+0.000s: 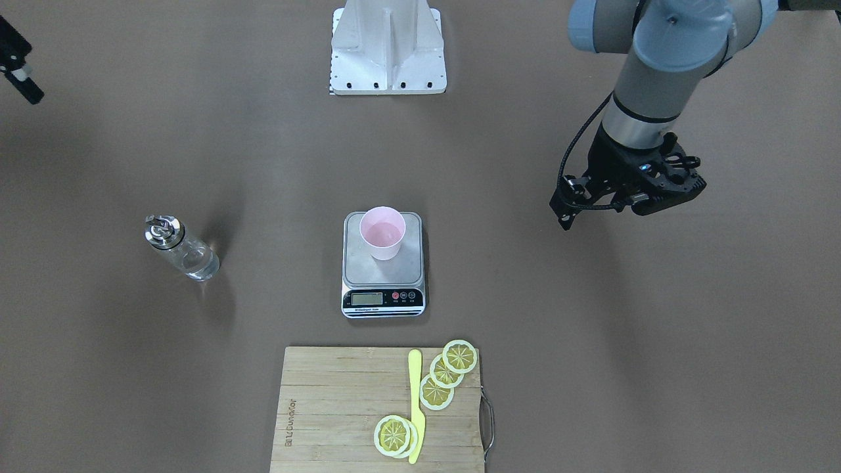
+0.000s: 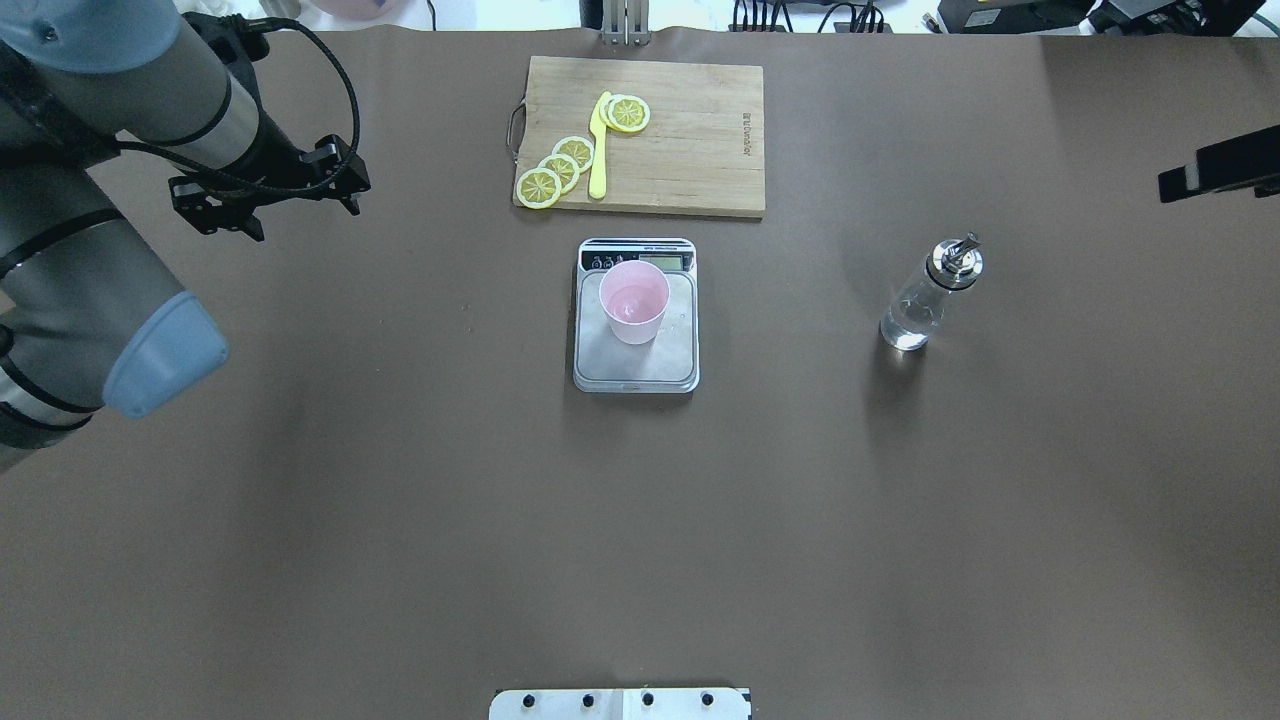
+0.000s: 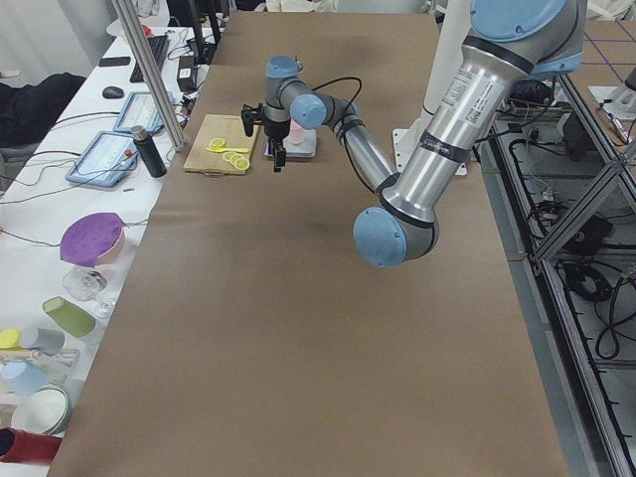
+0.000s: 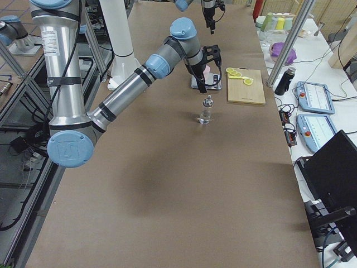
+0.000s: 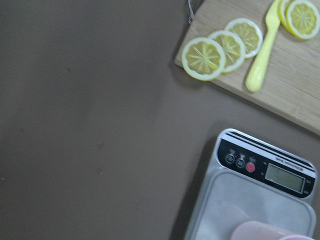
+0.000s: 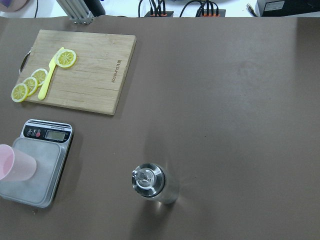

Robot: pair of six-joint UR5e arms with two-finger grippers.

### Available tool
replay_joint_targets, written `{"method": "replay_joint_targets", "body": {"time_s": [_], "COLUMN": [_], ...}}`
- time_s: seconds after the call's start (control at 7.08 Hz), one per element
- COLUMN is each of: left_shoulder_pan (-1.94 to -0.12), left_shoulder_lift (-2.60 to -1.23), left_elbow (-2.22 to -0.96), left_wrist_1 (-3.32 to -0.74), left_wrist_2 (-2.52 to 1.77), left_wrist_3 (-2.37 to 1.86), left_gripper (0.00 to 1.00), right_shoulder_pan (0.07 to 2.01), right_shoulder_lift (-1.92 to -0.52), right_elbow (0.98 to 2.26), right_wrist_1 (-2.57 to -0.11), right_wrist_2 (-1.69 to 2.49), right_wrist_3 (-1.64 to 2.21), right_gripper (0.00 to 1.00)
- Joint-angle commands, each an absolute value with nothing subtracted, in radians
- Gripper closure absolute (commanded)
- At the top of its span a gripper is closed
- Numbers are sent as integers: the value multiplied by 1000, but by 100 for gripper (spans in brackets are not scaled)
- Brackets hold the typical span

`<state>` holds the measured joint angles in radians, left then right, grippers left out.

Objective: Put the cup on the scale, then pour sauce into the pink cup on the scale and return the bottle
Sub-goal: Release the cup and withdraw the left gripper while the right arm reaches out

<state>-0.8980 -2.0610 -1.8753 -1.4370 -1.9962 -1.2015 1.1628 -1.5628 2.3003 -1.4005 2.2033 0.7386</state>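
Reaching for the small clear glass bottle with its metal pour spout point(image 2: 925, 300), upright toward the right edge of the table point(image 2: 400, 500), I'd bring the right gripper point(image 2: 1180, 180) in level and clamp mid-body. Its jaws stand wide open. The pale pink plastic cup point(image 2: 634, 303) stands on the steel-topped digital scale point(image 2: 636, 368), mid-table. The left gripper point(image 2: 285, 200) hangs empty near the left edge, fingers apart.

1. Lit brightly and evenly from above, with no hard-edged shadows.
2. Faintly mottled with broad, darker patches across the matte brown table cover point(image 2: 420, 540), including near the left gripper point(image 2: 290, 200).
3. Far out to that gripper's side: sharp glints on the metal spout cap of the small clear glass bottle point(image 2: 925, 300), with a soft shadow at its base.
4. Blown out to white beyond the table's far edge.
5. Close under the left gripper, in its wrist view: blurred where the pale pink plastic cup point(image 5: 265, 232) meets the bottom edge, and slightly soft on the silver-grey rectangular digital scale point(image 5: 240, 200).
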Motion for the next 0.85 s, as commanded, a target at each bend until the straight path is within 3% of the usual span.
{"method": "replay_joint_targets", "body": {"time_s": [0.0,0.28,0.71], "left_shoulder_pan": [-910,-910,-911], "left_shoulder_lift": [-2023,-2016,-2014], "left_elbow": [-1873,-1859,-1841], "left_wrist_1": [-1442,-1446,-1448], "left_wrist_2": [-1997,-1997,-1990], "left_wrist_3": [-1169,-1167,-1167], "left_gripper": [2,1,1], "right_shoulder_pan": [886,633,454], "right_shoulder_lift": [-1771,-1839,-1774], "right_elbow": [2312,2260,2116], "right_wrist_1": [-1080,-932,-876], "right_wrist_2": [1872,1536,1231], "right_wrist_3": [917,1050,1103], "right_gripper": [0,0,0]}}
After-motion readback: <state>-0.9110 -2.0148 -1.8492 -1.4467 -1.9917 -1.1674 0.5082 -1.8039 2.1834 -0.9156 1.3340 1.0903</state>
